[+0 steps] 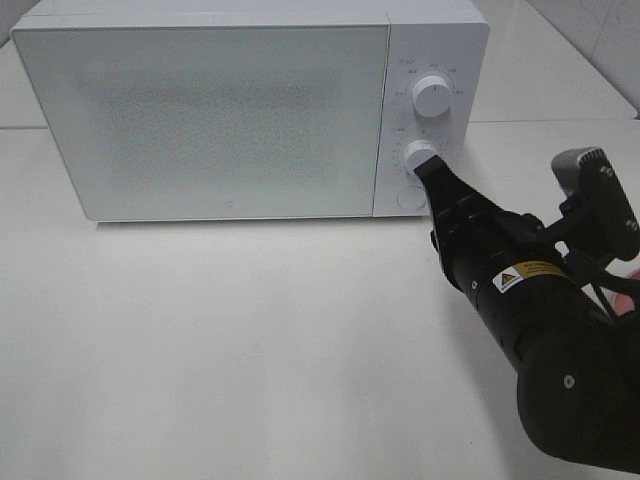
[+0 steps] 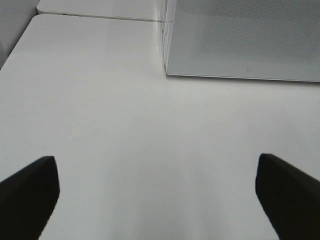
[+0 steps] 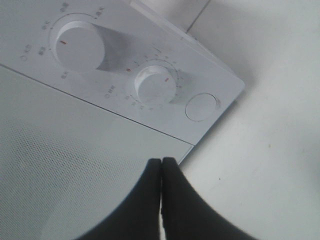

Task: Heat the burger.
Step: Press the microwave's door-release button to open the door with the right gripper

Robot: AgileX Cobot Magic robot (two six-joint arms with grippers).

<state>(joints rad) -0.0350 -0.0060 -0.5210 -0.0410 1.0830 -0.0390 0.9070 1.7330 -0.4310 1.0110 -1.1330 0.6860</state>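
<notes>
Right gripper [image 3: 161, 161] — jaws pressed together, empty, tip near lower knob [image 1: 421, 154], likely to nudge timer. Left gripper [image 2: 155, 167] wide apart, idle over table [image 2: 100, 100]. Burger unseen — presumably behind closed microwave [image 1: 200, 110] door.

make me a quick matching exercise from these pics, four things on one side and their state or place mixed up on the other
Things:
1 left gripper
2 right gripper
3 microwave door
4 round button

States or places:
a closed
b jaws shut together, nothing between them
c just under the lower knob
d jaws wide apart above the table

Pairs: 1-d, 2-b, 3-a, 4-c
</notes>
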